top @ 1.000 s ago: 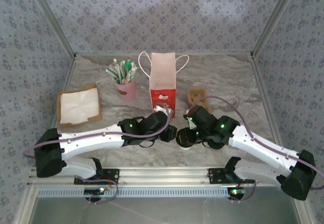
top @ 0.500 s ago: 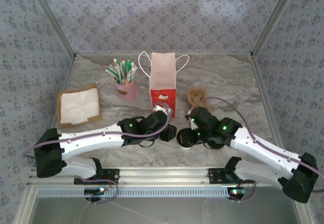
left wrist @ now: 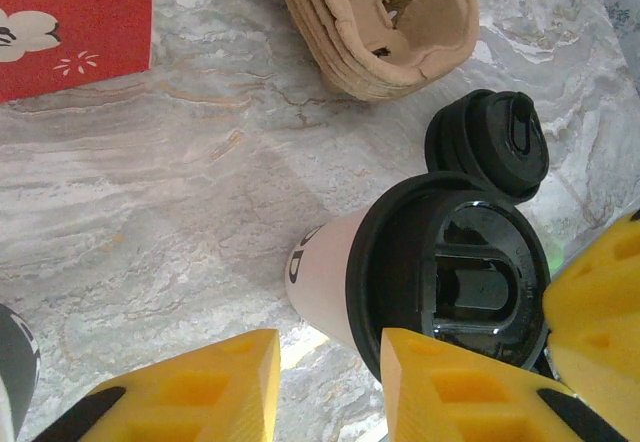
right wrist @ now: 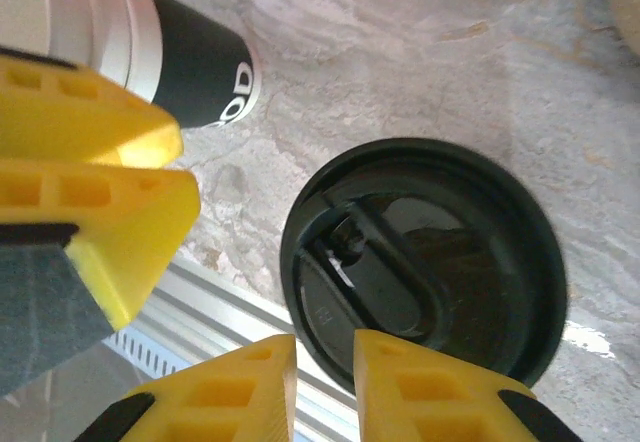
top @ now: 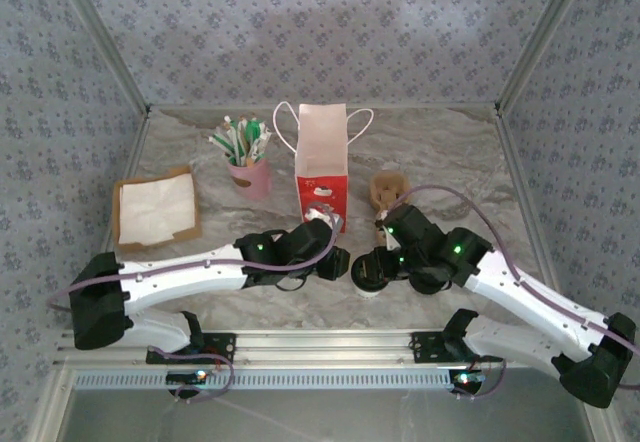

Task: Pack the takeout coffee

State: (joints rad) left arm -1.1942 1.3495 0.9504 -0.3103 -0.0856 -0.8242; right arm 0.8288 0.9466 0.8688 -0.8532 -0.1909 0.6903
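The takeout coffee (top: 367,274) is stood upright on the tabletop (top: 450,162) between the claws. The left claw (left wrist: 328,350) is held partly open and empty beside it. The right claw (right wrist: 325,350) is barely parted at the lid (right wrist: 425,262) rim, and a grip cannot be told. The left arm (top: 190,274) and right arm (top: 520,292) are stretched low, angled inward.

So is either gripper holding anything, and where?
Cannot tell for the right gripper, whose fingers sit at the lid rim of the takeout coffee; the left gripper, beside it, holds nothing.

The takeout coffee (top: 366,274) stands before the bag (top: 322,177), the carrier stack (top: 384,190) right of the bag.
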